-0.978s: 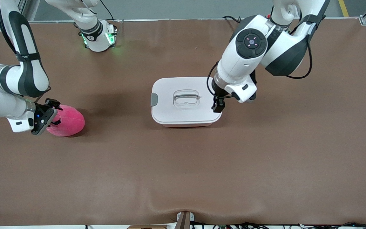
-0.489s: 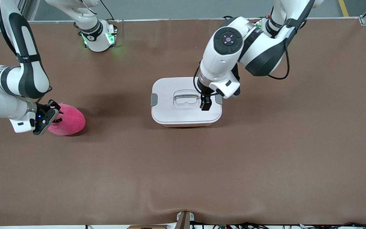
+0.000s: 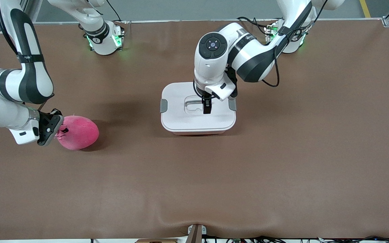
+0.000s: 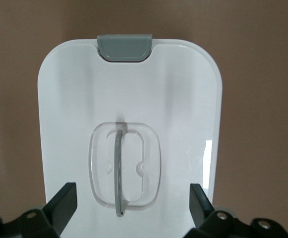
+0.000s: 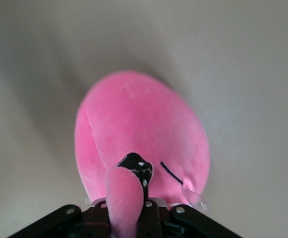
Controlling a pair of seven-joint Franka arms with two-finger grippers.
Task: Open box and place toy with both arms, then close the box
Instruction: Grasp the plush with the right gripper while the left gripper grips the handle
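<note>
The box (image 3: pixel 181 119) stands mid-table, its white lid on, with grey clips at both ends (image 3: pixel 163 105) (image 3: pixel 232 104). My left gripper (image 3: pixel 207 108) hangs open just over the lid's recessed handle (image 3: pixel 194 103). In the left wrist view its open fingers (image 4: pixel 64 201) straddle the handle (image 4: pixel 119 173) above the lid (image 4: pixel 84 99). The pink toy (image 3: pixel 79 132) lies toward the right arm's end of the table. My right gripper (image 3: pixel 57 130) is shut on a bump of the toy (image 5: pixel 144 129), as the right wrist view (image 5: pixel 129 213) shows.
Brown mat (image 3: pixel 214 175) covers the table, with a wide bare stretch nearer the camera. Both arm bases (image 3: pixel 105 40) (image 3: pixel 289 37) stand along the edge farthest from the camera.
My left gripper moved from the clip at the left arm's end of the box to over the centre handle. The toy shifted a little toward the box with my right gripper.
</note>
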